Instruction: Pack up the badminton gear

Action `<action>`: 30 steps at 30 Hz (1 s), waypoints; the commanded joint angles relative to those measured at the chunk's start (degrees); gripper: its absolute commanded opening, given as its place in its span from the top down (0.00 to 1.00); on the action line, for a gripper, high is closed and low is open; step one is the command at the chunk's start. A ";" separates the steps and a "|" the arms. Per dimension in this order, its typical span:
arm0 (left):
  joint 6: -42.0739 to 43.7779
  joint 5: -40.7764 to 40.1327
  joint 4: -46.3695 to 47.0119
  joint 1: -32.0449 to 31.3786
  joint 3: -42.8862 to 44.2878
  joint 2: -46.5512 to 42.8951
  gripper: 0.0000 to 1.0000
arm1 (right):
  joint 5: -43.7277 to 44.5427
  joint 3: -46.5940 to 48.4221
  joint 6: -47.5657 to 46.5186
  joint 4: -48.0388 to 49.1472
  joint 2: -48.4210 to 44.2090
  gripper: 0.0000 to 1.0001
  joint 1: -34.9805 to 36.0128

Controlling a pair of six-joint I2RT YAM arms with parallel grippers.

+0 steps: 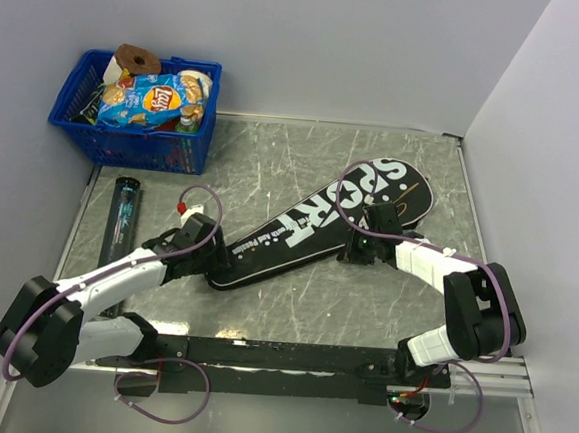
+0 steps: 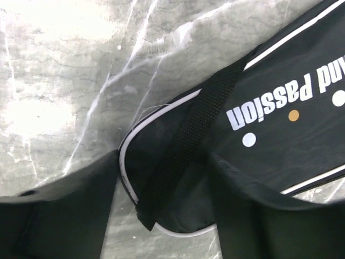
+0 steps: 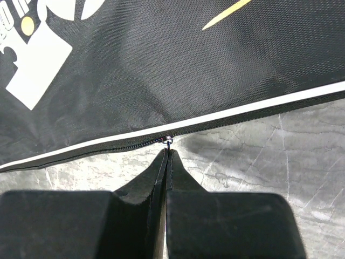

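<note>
Grey marble-patterned table [image 1: 274, 155], frame centre: black racket-shaped fabric bag [image 1: 309, 223]; left gripper [image 2: 161, 172] open astride its narrow end, right gripper [image 3: 168, 156] pinched shut on metal zip pull [image 3: 168, 141]

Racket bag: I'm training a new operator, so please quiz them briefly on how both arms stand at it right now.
1. True or false: the right gripper hangs wide open above the bag.
2. Which end of the bag does the open left gripper straddle? A: the narrow handle end. B: the wide head end. C: neither.
3. Fill in: seen from the robot, the dark tube lies to the ___ of the bag.
Key: 1 false, it is shut on the zip pull at the bag's edge; 2 A; 3 left.
</note>
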 commanded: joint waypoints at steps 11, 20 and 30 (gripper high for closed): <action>-0.28 5.73 5.90 -2.31 -3.73 -1.13 0.66 | 5.03 7.39 7.28 0.55 6.09 1.00 19.36; -1.33 8.45 8.19 -3.36 -5.84 -4.12 0.72 | -1.30 17.14 16.59 4.94 16.62 1.00 36.41; -1.16 11.00 9.33 -5.21 -6.55 -6.23 0.79 | -6.14 26.48 21.52 10.82 26.84 1.00 45.13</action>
